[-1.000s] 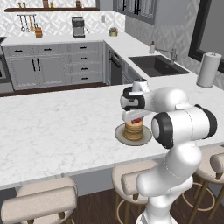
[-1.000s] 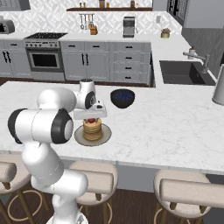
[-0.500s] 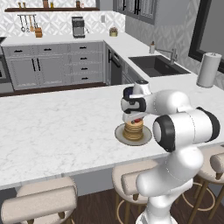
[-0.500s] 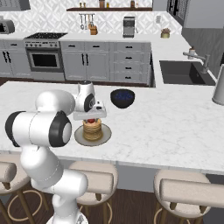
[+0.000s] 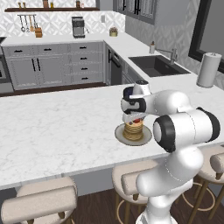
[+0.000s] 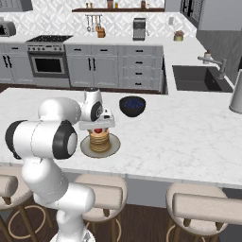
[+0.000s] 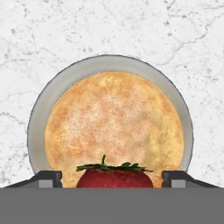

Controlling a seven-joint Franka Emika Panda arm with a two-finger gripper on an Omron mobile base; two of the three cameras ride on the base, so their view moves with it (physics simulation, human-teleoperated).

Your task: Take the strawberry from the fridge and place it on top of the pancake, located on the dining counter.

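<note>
left base view
- tool (image 5: 136, 119): hangs straight over the pancake stack (image 5: 133, 129), pointing down; finger spacing too small to read from here
- strawberry (image 5: 137, 120): red dot right under the tool, at the top of the stack; can't tell if it touches the top cake
- plate (image 5: 120, 133): grey, sits on the white marble dining counter (image 5: 57, 131), near the stool-side edge
- axis: tool, berry and stack line up vertically, no sideways offset visible

right base view
- tool (image 6: 97, 127): same stack-up, hand above, strawberry (image 6: 98, 131) below, pancake stack (image 6: 99, 140) under that
- dark bowl (image 6: 132, 106): on the counter beyond the plate, well apart, out of the way
- arm: only one here, leaning in from the stool side

hand view
- tool (image 7: 112, 178): two dark tips stand apart, one on each side of the berry, with a clear gap to its red flesh on both sides; not clamped on it
- strawberry (image 7: 114, 176): between the tips, green leaves at its edge, not toward the camera, so stem sideways, long axis across the tool
- pancake (image 7: 114, 131): round golden top directly beyond the berry, ringed by the grey plate (image 7: 39, 113)
- offset: berry reads toward the near rim of the cake, not its centre, though it sits much closer to the lens
- judgement: berry looks let go over the cake; next move is a straight lift along that same vertical line, no side drag
</note>
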